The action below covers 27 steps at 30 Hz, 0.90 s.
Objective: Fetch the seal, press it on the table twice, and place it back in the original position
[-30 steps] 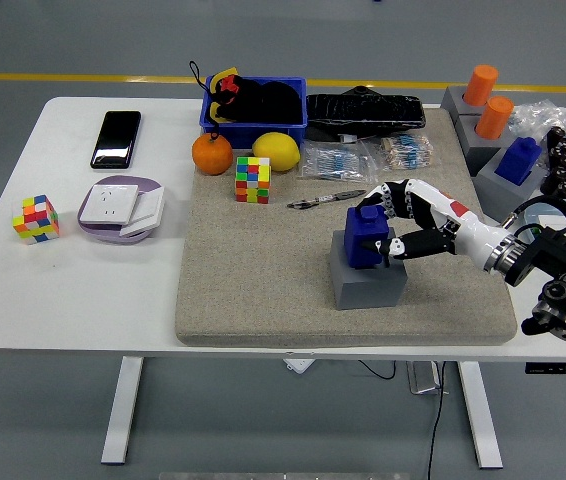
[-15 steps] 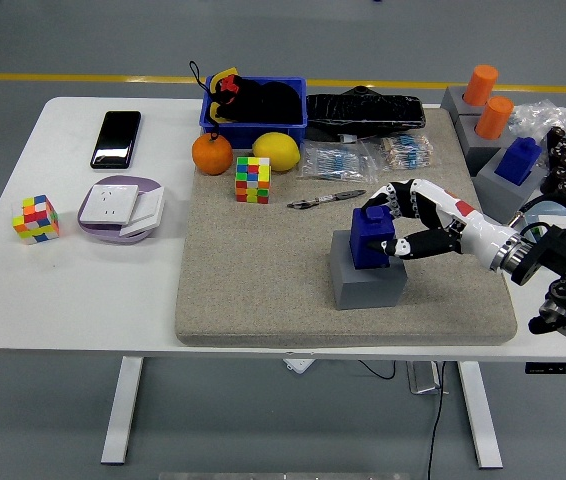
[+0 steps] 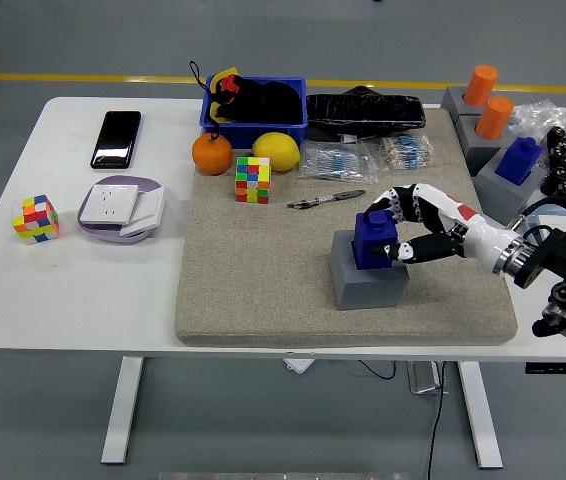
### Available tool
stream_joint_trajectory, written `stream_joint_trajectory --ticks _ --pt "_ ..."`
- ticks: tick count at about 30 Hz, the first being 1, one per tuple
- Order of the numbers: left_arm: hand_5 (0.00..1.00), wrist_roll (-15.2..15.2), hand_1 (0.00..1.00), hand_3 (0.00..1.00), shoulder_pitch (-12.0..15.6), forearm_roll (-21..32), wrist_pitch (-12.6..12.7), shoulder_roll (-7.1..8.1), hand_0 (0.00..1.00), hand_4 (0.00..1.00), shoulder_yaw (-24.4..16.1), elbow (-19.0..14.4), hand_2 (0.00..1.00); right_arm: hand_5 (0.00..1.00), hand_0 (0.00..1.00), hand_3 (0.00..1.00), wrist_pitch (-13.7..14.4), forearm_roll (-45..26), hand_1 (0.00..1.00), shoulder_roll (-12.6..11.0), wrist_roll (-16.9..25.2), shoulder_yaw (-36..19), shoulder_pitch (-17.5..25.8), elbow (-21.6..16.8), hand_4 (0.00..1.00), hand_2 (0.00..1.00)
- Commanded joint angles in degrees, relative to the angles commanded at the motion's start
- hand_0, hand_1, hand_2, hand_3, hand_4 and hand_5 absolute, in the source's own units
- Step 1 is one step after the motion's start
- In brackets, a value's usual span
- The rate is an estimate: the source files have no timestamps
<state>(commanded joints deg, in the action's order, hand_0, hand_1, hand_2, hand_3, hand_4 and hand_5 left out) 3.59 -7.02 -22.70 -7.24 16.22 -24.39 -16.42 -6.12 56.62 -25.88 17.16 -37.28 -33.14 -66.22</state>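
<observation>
1. Head view: blue seal seated on its grey base, on the beige mat toward the table's right half, nearer the near edge than the far one.

2. Right hand reaching in from the right edge, fingers curled over the seal's top and far side, thumb against its near face; pinching the seal, not spread.

3. Shifted a little to the right over the last second, seal and hand together, the seal sitting no higher and still level on the base; wrist drawn back slightly toward the right edge. Read as the start of the lift, or just possibly the last of a return; not settled by this view alone.

4. No stamp mark made out on mat or table, so pressing judged not yet done.

5. Left hand absent from view.

6. Elsewhere, untouched: orange, lemon and a colour cube by the mat's far left corner; pen just beyond the seal; second cube and phone near the table's left edge; other seals in grey bases at the far right corner.
</observation>
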Motion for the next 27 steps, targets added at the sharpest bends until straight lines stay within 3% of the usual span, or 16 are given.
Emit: stream_joint_trajectory --ticks 16,17,22,23,27 --pt "0.486 0.02 0.747 0.772 0.03 -0.05 -0.02 -0.09 0.793 0.802 -0.12 -0.02 0.736 0.002 0.585 0.468 0.92 0.35 0.49 0.32 -0.13 0.33 -0.17 -0.15 0.799 0.477" --pt "0.486 0.02 0.747 0.772 0.04 -0.06 -0.03 -0.12 0.792 0.802 -0.14 -0.03 0.736 0.002 0.582 0.505 1.0 0.36 0.534 0.34 -0.18 0.34 -0.16 -0.14 0.863 0.518" --pt "0.486 0.03 0.747 0.772 0.05 -0.03 -0.03 -0.15 0.792 0.802 -0.16 -0.01 0.736 0.002 0.582 0.505 1.01 0.54 0.534 0.39 -0.39 0.48 -0.22 -0.19 0.863 0.518" --pt "0.486 0.04 0.748 0.772 0.04 -0.03 -0.04 -0.13 0.793 0.803 -0.14 -0.02 0.736 0.002 0.585 0.55 1.05 0.63 0.56 0.4 -0.4 0.46 -0.22 -0.2 0.931 0.549" --pt "0.486 0.03 0.748 0.772 0.0 -0.04 -0.02 -0.06 0.793 0.803 -0.13 -0.01 0.736 0.002 0.585 0.55 1.24 0.8 0.56 0.4 -0.47 0.44 -0.26 -0.24 0.931 0.549"
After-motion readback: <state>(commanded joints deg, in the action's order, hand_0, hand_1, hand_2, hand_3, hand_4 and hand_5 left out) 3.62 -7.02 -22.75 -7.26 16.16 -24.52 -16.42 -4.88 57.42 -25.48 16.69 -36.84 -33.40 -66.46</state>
